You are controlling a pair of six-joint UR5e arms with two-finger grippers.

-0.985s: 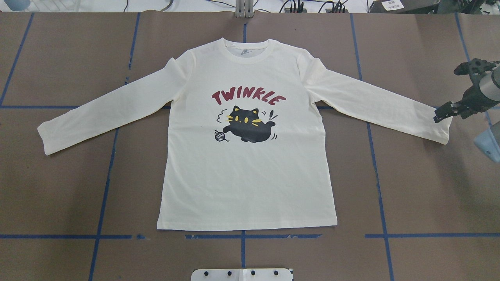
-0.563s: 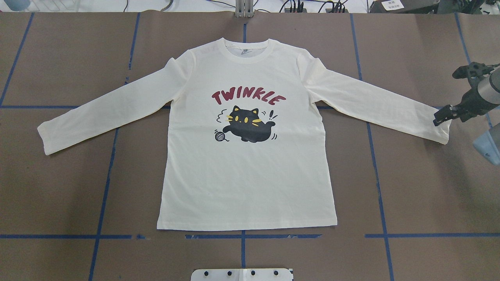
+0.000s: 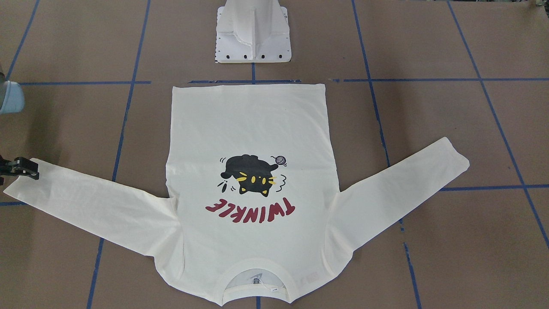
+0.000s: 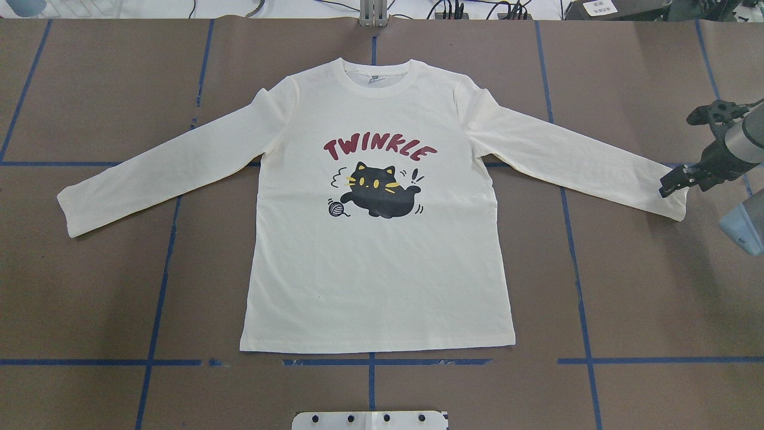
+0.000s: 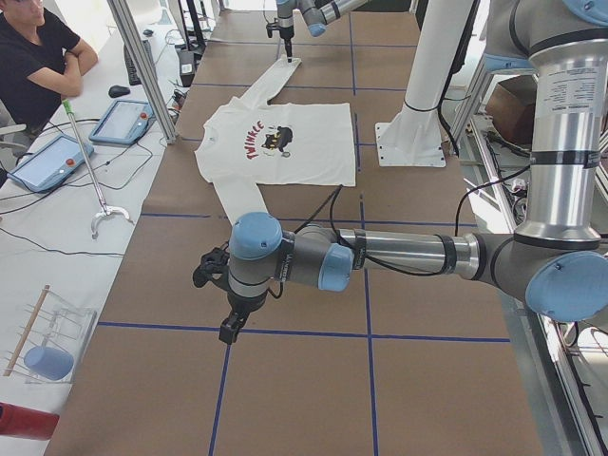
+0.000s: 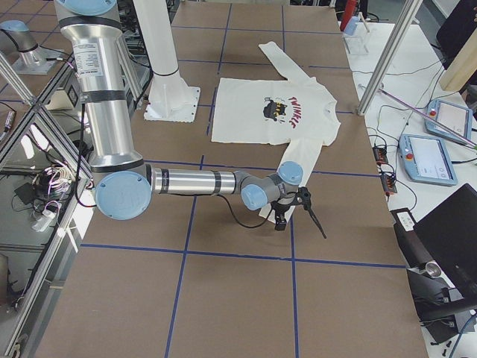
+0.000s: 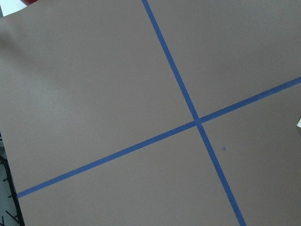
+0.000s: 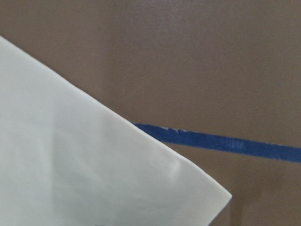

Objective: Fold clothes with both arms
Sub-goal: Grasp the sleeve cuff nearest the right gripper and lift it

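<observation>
The clothes are one cream long-sleeved T-shirt (image 4: pixel 376 269) lying flat and print-up, both sleeves spread out. Its black cat and red "TWINKLE" (image 3: pixel 251 212) face upward. My right gripper (image 4: pixel 669 184) hangs over the right sleeve's cuff (image 4: pixel 671 206), fingers wide open and holding nothing. The sleeve lies flat under it. The front-facing view shows that gripper (image 3: pixel 30 169) at the cuff's edge. The right wrist view shows only the cuff corner (image 8: pixel 94 179) on brown table. My left gripper (image 5: pixel 228 331) hovers over bare table, well off the left cuff (image 4: pixel 68 209). I cannot tell whether it is open or shut.
Blue tape lines (image 4: pixel 370 362) grid the brown table. The white pedestal base (image 3: pixel 253 34) stands at the robot's side of the hem. Beside the table a person (image 5: pixel 38 57) sits near tablets (image 5: pixel 123 122) and a grabber tool (image 5: pixel 95 190).
The right gripper has shifted slightly toward the robot's side and lower over the right cuff. The shirt has not moved.
</observation>
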